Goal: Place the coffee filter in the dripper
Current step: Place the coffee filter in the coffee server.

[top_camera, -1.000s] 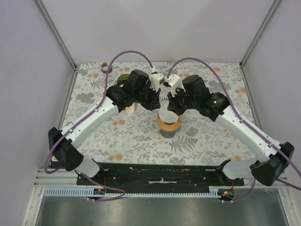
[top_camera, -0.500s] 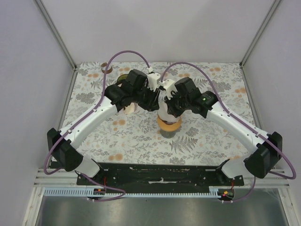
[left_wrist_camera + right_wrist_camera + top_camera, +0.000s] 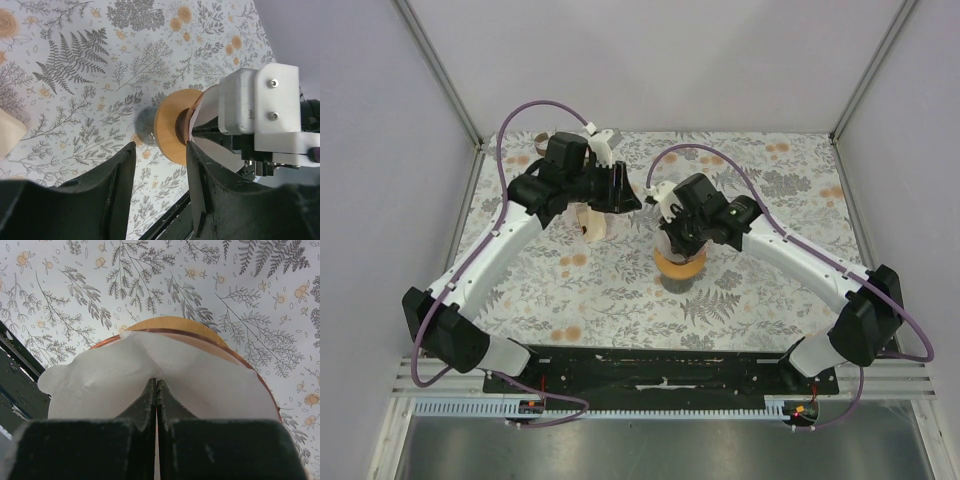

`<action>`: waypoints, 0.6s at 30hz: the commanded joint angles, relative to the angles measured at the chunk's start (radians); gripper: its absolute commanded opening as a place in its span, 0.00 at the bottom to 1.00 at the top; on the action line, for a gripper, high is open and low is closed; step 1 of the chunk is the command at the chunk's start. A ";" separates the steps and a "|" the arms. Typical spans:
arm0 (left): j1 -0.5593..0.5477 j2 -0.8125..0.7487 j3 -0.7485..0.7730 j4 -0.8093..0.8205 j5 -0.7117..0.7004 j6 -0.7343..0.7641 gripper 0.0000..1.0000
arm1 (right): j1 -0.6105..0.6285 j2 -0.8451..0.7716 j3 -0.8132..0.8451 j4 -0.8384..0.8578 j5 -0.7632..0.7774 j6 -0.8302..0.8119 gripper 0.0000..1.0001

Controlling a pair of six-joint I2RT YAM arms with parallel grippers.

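The dripper (image 3: 680, 264) is an orange-brown ring on a dark base, standing mid-table. It shows side-on in the left wrist view (image 3: 172, 127) and as a rim (image 3: 200, 331) in the right wrist view. The white coffee filter (image 3: 110, 382) sits over the dripper's mouth, pinched at a fold by my right gripper (image 3: 157, 382), which is shut on it. From above, that right gripper (image 3: 672, 236) hangs right over the dripper with the filter (image 3: 667, 244) under it. My left gripper (image 3: 160, 167) is open and empty, and stands back and left of the dripper (image 3: 622, 196).
A beige paper stack (image 3: 592, 224) lies left of the dripper, under the left arm, and its corner shows in the left wrist view (image 3: 10, 134). A tape roll (image 3: 542, 143) sits at the far left corner. The enclosure's walls border the patterned cloth.
My left gripper opened, let go of the filter and pulled away to the back left. My right gripper, still shut on the filter, moved down and settled over the dripper.
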 commanded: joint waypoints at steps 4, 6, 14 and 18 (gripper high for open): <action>0.011 -0.052 -0.124 0.112 0.169 -0.148 0.55 | 0.017 0.032 0.036 0.005 0.068 0.015 0.00; 0.011 -0.052 -0.153 0.132 0.200 -0.165 0.56 | 0.022 0.046 0.037 0.010 0.085 0.025 0.00; -0.017 -0.047 -0.184 0.150 0.222 -0.157 0.58 | 0.025 0.069 0.033 0.044 0.071 0.051 0.00; -0.029 -0.040 -0.181 0.155 0.223 -0.150 0.58 | 0.028 0.069 0.051 0.038 0.068 0.055 0.00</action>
